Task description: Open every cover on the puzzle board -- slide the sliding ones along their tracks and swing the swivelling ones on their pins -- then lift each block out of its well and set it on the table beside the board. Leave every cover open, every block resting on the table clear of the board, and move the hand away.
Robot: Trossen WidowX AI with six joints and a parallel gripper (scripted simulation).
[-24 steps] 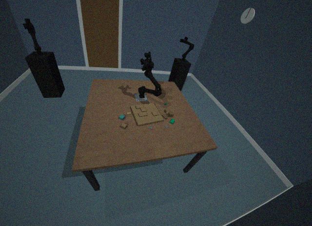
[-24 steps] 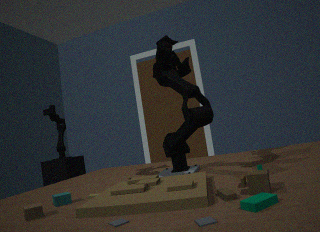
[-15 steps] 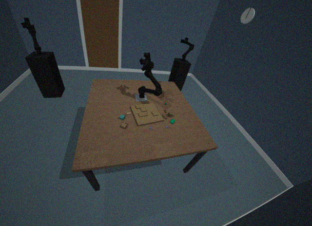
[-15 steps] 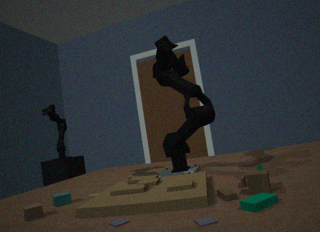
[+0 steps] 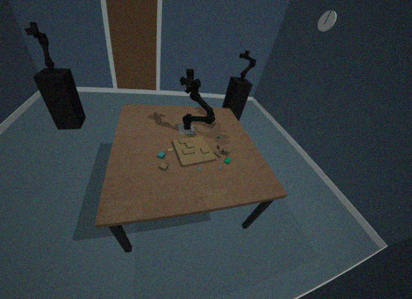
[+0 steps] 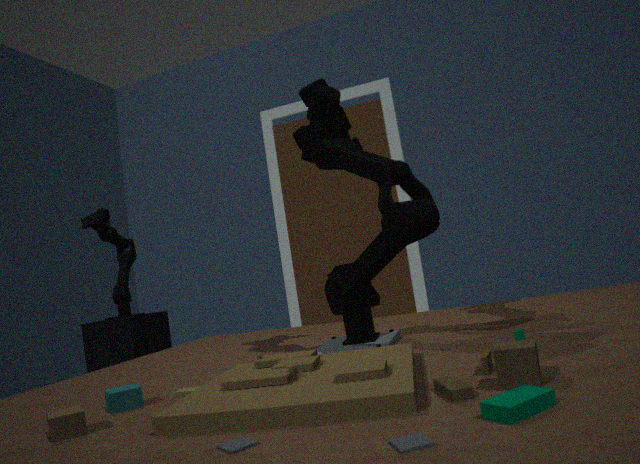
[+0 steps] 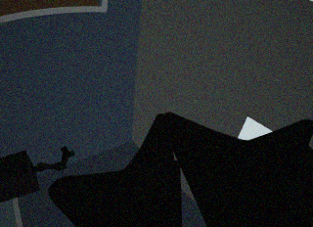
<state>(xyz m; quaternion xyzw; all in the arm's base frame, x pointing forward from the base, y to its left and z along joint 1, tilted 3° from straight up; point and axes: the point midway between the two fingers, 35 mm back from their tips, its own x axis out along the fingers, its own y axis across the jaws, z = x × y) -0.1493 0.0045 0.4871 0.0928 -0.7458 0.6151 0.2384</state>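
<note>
The tan puzzle board (image 5: 197, 160) (image 6: 310, 399) lies on the wooden table (image 5: 166, 202) in front of the arm's base. Its raised covers (image 5: 187, 145) (image 6: 258, 377) sit shifted on its top. Blocks lie on the table around it: a teal one (image 5: 161, 154) (image 6: 124, 397) and a tan one (image 5: 163, 166) (image 6: 66, 423) on the left, a green one (image 5: 227, 160) (image 6: 518, 402) and tan ones (image 5: 223, 151) (image 6: 514, 363) on the right. My gripper (image 5: 189, 74) (image 6: 317, 89) (image 7: 176, 162) is shut and empty, raised high above the base and pointing up, far from the board.
Two small grey tiles (image 5: 199, 169) (image 5: 219, 167) (image 6: 236, 443) (image 6: 411, 441) lie in front of the board. A tiny green piece (image 5: 218, 136) (image 6: 519, 334) lies at the back right. Two other arms stand on black pedestals (image 5: 60, 96) (image 5: 237, 96) off the table.
</note>
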